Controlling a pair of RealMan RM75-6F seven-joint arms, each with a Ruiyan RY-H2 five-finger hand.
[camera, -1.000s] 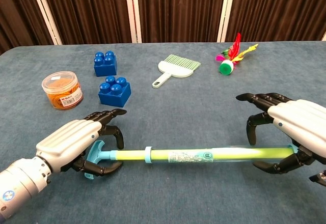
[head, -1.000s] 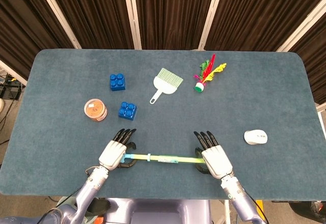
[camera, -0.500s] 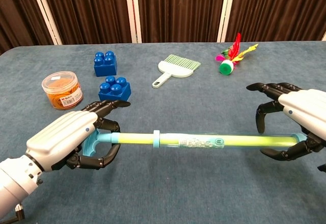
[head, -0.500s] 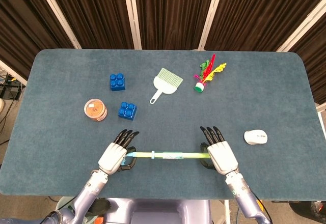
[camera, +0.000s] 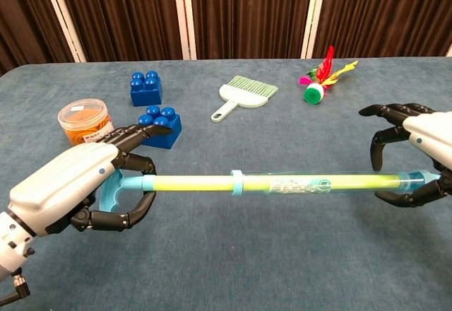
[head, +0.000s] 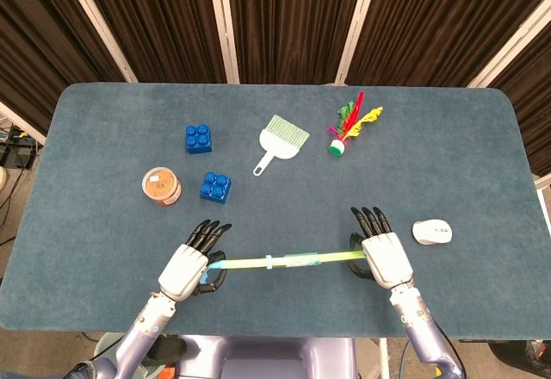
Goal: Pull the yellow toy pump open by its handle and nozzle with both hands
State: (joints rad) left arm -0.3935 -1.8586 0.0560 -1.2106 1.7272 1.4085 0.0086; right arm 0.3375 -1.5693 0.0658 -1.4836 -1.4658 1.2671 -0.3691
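The yellow toy pump (head: pixel 275 263) (camera: pixel 282 183) is held level above the near part of the table, a long yellow-green tube with a light blue collar. My left hand (head: pixel 186 269) (camera: pixel 67 191) grips its light blue handle (camera: pixel 113 187) at the left end. At the other end my right hand (head: pixel 384 257) (camera: pixel 424 152) grips the nozzle, fingers curled around the tube's clear tip. A thin yellow rod shows between the handle and the collar.
Two blue blocks (head: pixel 199 138) (head: pixel 215 187) and an orange jar (head: pixel 160 184) lie left of centre. A small green brush (head: pixel 280 140) and a feathered shuttlecock (head: pixel 349 126) lie further back. A white mouse (head: pixel 432 232) sits right of my right hand.
Both hands have lifted the pump off the table and moved apart. The rod has slid further out of the tube, so the pump is longer.
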